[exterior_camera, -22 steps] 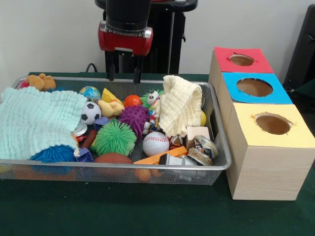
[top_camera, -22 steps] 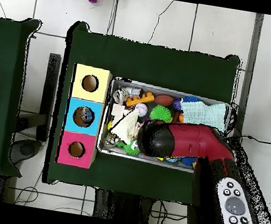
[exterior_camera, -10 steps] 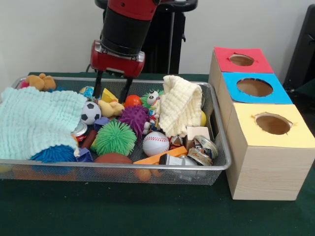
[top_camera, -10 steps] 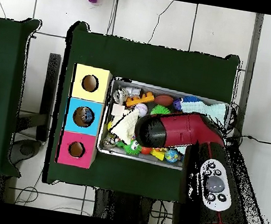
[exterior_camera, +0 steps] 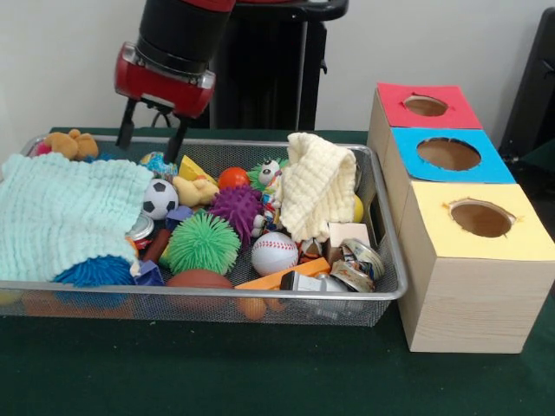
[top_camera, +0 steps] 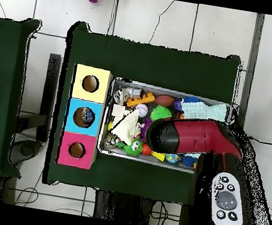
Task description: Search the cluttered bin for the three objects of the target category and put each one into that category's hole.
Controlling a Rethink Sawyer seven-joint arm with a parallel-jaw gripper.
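The gripper (exterior_camera: 153,136) hangs over the far edge of the wire bin (exterior_camera: 386,260), above the globe ball (exterior_camera: 159,163). Its 2 fingers stand apart and hold nothing.

Progress, as a judgement: the search stage is in hand. No object is in transit and the bin is full. The overhead view shows something dark inside the blue hole (top_camera: 84,116), but its identity cannot be determined, so completed deposits cannot be confirmed. The target category is not stated; the objects still lie in the bin, and all 3 should be treated as outstanding.

Count of boxes: 3, standing in 1 row beside the bin, each with 1 hole: red box (exterior_camera: 425,106), blue box (exterior_camera: 449,154), yellow box (exterior_camera: 479,221).

Count of visible bin contents:
- 2 cloths: 1 pale green cloth (exterior_camera: 65,212), 1 cream cloth (exterior_camera: 319,184).
- At least 4 spiky balls: 2 green (exterior_camera: 203,243), purple (exterior_camera: 236,207), blue (exterior_camera: 95,271).
- 1 soccer ball (exterior_camera: 159,198), 1 baseball (exterior_camera: 274,253), 1 orange ball (exterior_camera: 233,178).
- 1 brown plush toy (exterior_camera: 73,144).

Crushed cans and further items lie partly buried; their number cannot be determined.
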